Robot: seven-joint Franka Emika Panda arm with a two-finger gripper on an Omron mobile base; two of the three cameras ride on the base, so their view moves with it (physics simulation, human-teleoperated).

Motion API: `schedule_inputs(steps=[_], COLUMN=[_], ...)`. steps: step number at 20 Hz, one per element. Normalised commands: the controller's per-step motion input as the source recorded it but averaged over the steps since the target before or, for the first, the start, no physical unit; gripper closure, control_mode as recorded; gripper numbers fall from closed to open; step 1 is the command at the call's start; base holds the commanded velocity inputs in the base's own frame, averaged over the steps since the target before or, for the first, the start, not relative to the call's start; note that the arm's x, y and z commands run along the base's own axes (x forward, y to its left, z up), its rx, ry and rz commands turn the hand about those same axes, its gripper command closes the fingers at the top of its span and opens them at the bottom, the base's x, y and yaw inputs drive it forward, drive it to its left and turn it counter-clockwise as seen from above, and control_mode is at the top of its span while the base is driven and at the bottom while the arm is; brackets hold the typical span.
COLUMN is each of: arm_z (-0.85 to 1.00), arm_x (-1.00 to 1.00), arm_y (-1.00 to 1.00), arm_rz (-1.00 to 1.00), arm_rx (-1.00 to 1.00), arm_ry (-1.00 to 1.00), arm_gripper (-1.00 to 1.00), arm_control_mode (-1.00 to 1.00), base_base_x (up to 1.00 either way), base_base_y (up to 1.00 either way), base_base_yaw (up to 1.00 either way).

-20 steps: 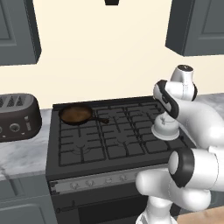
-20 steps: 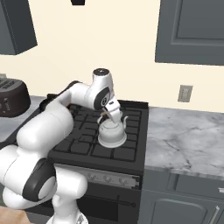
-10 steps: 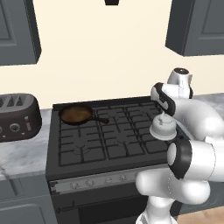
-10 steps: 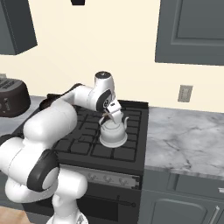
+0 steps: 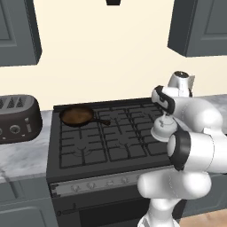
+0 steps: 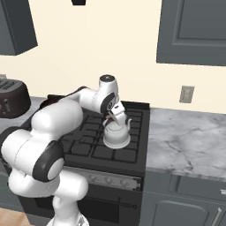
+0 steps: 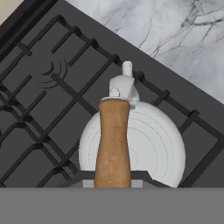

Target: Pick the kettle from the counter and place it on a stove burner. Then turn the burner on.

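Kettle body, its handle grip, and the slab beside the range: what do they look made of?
Kettle: pale, smooth metal by its look, with faint concentric rings on the dome. Handle grip: likely wood, matte brown with no shine. Counter: looks like polished marble, white-grey with darker veins. All rendered, so these are judged from appearance only.

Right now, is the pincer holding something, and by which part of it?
Yes. The pincer is shut on the kettle, gripping the brown wooden piece of its arched handle, over the stove grate.
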Motion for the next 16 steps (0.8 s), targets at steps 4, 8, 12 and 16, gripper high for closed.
schedule_inputs(steps=[4,8,12,16], arm_z=[-0.15,-0.15,-0.14,-0.13], arm_x=[0.22,0.19,0.20,0.19], arm_y=[-0.06,-0.05,-0.08,-0.09], arm_rz=[0.00,0.00,0.00,0.00], arm_rx=[0.00,0.00,0.00,0.00], arm_ry=[0.00,0.00,0.00,0.00], arm_gripper=[1.00,1.00,1.00,1.00], arm_control_mode=[-1.00,-1.00,-1.00,-1.00], base_base_x=[0.00,0.00,0.00,0.00], base_base_y=[0.00,0.00,0.00,0.00], base_base_yaw=[0.00,0.00,0.00,0.00])
